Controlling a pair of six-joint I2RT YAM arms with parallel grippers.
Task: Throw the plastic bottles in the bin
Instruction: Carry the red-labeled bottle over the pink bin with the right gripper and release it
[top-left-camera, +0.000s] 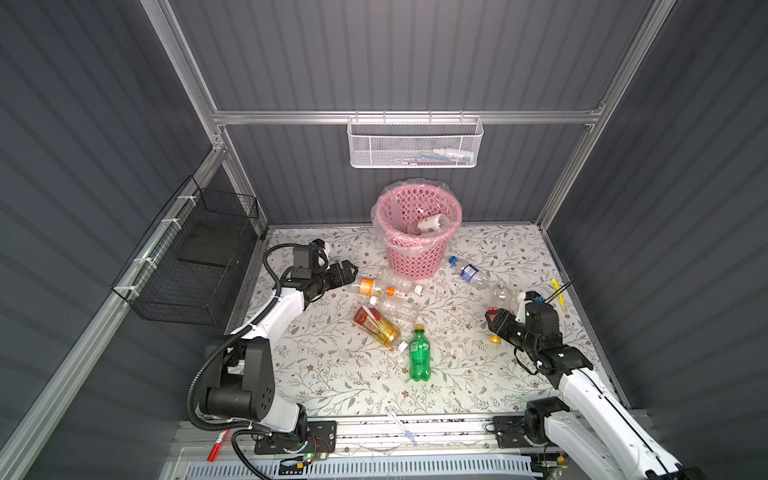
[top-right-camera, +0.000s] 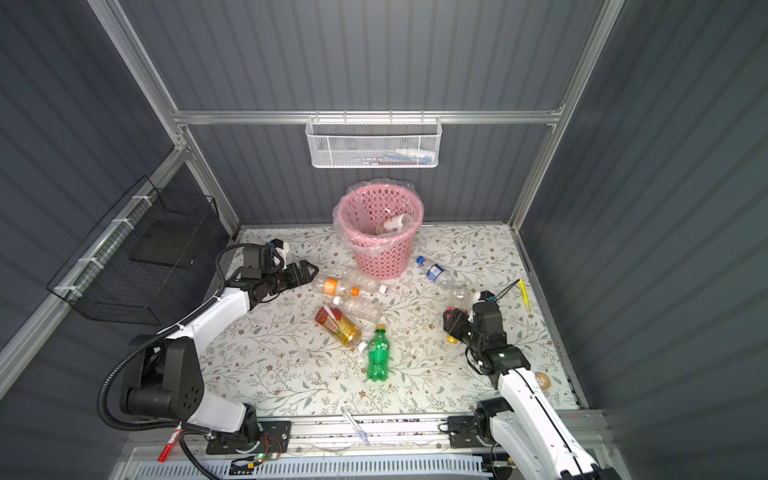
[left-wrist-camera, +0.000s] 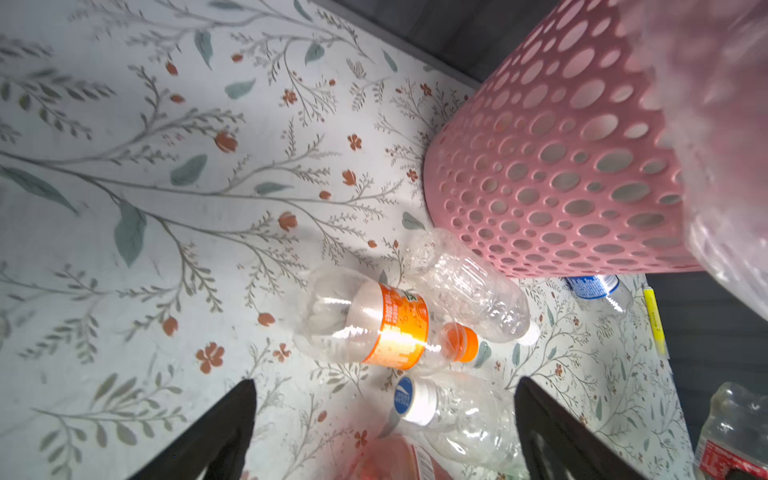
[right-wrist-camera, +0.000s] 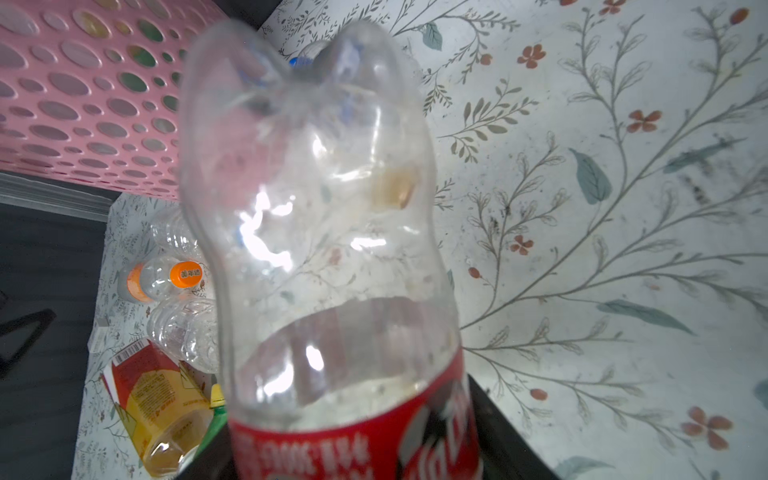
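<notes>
My right gripper (top-left-camera: 495, 316) is clamped on a clear cola bottle (top-left-camera: 500, 296) at its red label, over the right side of the table (top-left-camera: 332, 374). The bottle's long axis runs from the jaws toward the back wall, base leading, and its neck end is partly hidden behind the gripper. In the right wrist view the bottle fills the middle of the frame and blurs toward the base. A yellow cap (top-left-camera: 494, 339) peeks out under that gripper, and it belongs to the held bottle. My left gripper (top-left-camera: 348, 272) is spread wide and empty, just left of the orange-labelled bottle (top-left-camera: 372, 286). That bottle lies on its side, long axis across the table, orange cap to the right. The pink bin (top-left-camera: 411, 257) stands at the back centre with one labelled bottle (top-left-camera: 432, 224) lying inside, partly veiled by the liner. The blue-capped water bottle (top-left-camera: 469, 272) lies just right of the bin, cap toward it. The amber tea bottle (top-left-camera: 376, 326) lies diagonally, cap toward the front right, beside the green bottle (top-left-camera: 419, 355), whose yellow cap points to the back.
</notes>
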